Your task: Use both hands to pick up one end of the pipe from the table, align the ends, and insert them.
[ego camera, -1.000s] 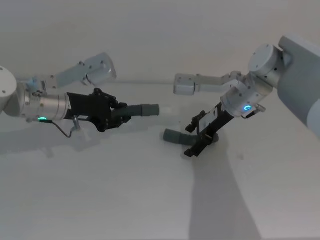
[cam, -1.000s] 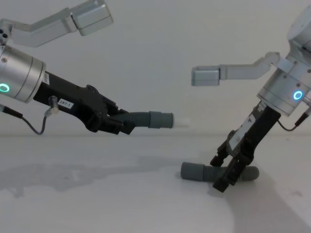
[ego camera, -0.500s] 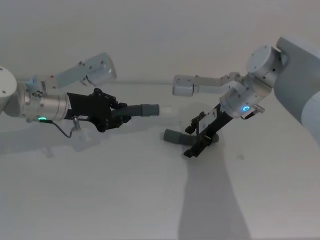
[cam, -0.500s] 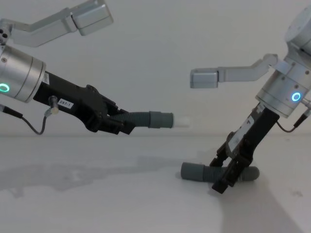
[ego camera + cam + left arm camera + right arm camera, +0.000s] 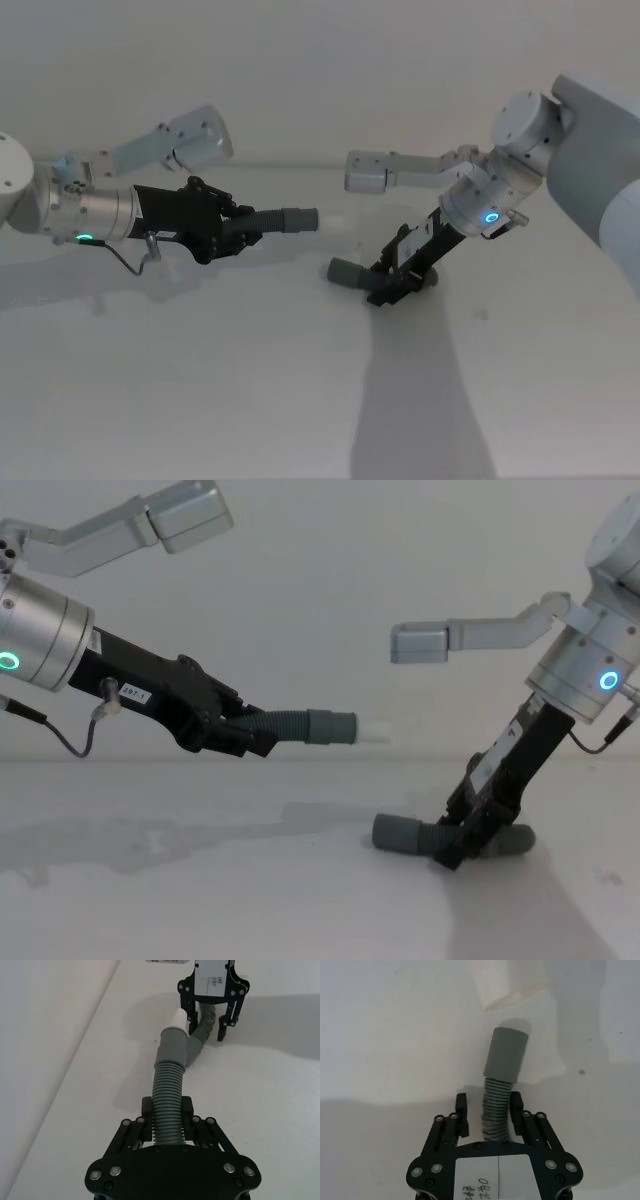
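Left black angular gripper (image 5: 243, 735) is up in the air above the plain white matte table (image 5: 200, 900), clenched on a dark-grey corrugated hose piece (image 5: 167, 1100) by its ribbed body. That hose sticks straight out beyond the fingers, roughly level, and its smooth lighter-grey cuff (image 5: 332, 726) with a small whitish tip (image 5: 374, 729) points across toward the right arm. Nothing under it but bare table.

Over to the second dark-grey corrugated hose piece (image 5: 496, 1110), lying flat on the table, below and beyond the whitish tip, not touching it. Its plain smooth grey cuff (image 5: 399, 832) faces back toward the left arm. The right black angular gripper (image 5: 392, 287) is slanted steeply down onto this hose from above, its fingers (image 5: 462, 1115) straddling the ribbed section just behind the cuff, one on each side. From the right wrist view the fingers sit just beside the ribs; whether they press on them or leave a sliver of room, I cannot tell. The hose rests on the table.
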